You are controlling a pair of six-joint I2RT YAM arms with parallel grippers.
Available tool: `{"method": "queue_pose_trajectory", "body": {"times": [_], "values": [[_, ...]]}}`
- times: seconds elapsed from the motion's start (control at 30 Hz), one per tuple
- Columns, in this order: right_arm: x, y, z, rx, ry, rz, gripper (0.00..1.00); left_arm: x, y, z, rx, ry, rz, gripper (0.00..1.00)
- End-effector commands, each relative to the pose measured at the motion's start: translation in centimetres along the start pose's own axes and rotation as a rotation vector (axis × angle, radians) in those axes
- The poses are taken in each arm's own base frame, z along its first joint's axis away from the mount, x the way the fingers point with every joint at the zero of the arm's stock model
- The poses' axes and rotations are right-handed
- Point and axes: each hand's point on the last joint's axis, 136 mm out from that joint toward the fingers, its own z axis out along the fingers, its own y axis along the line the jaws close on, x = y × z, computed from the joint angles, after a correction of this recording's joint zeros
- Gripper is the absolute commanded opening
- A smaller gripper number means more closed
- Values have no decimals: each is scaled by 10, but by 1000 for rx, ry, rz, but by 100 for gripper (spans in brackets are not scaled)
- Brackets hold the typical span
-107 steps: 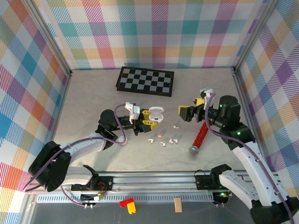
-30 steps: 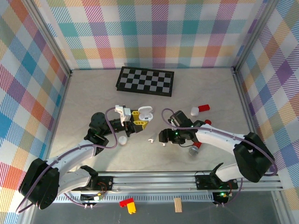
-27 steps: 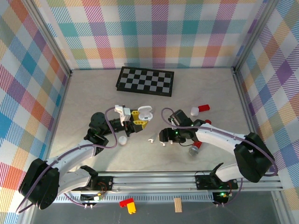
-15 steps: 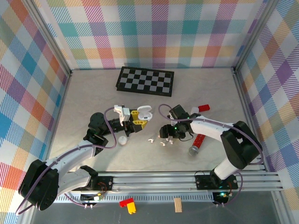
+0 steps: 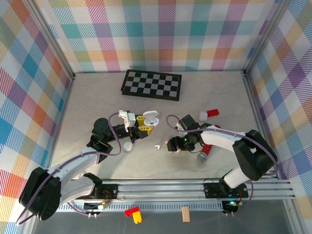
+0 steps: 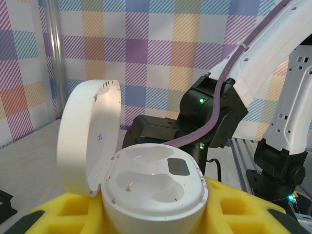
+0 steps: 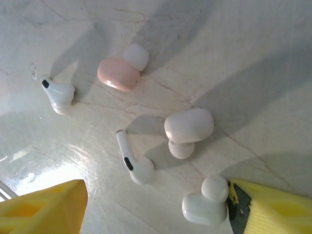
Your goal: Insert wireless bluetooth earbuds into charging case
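Observation:
The white charging case (image 6: 156,180) stands with its lid (image 6: 87,136) swung open and both sockets empty, and my left gripper (image 6: 156,217) is shut on its body between yellow pads (image 6: 241,212). In the top view the case (image 5: 151,117) is held left of centre. My right gripper (image 7: 156,209) hangs open just above several earbuds on the table: a white stemmed one (image 7: 134,161), a white bud (image 7: 187,127), a pink one (image 7: 118,74) and another white one (image 7: 58,95). A further white bud (image 7: 204,204) touches its right pad (image 7: 273,209). From above, my right gripper (image 5: 172,146) sits beside a loose earbud (image 5: 157,145).
A small round white case (image 5: 127,146) lies near my left arm. A red stick with a grey end (image 5: 204,152) lies under my right arm, and a white and red piece (image 5: 208,113) behind it. A folded chessboard (image 5: 151,84) sits at the back.
My right gripper has shifted slightly toward the near edge over the earbuds and its jaws have closed a little. My left gripper and the case have stayed still.

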Motion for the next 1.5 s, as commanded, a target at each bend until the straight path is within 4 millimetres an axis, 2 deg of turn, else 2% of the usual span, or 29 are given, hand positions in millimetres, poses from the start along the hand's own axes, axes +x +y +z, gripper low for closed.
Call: {"method": "queue_pose_trajectory", "body": {"times": [0.0, 0.27, 0.47, 0.73, 0.87, 1.07, 1.47], "values": [[21, 4, 1, -20, 54, 13, 75, -6, 1, -2, -4, -17, 37, 29], [34, 22, -3, -39, 44, 28, 74, -8, 7, -6, -32, -12, 40, 29], [36, 20, -10, -26, 23, 27, 76, -15, 18, -12, -74, -23, 57, 28], [30, 2, -27, 128, 3, -139, 77, -26, 44, -30, -203, -56, 76, 28], [27, 8, -24, 106, 20, -147, 75, -30, 47, -34, -227, -65, 79, 28], [39, 10, -14, 66, 77, -125, 60, -29, 49, -35, -239, -65, 75, 28], [70, 15, -4, -38, 174, 10, 60, -27, 51, -34, -235, -59, 71, 28]]}}
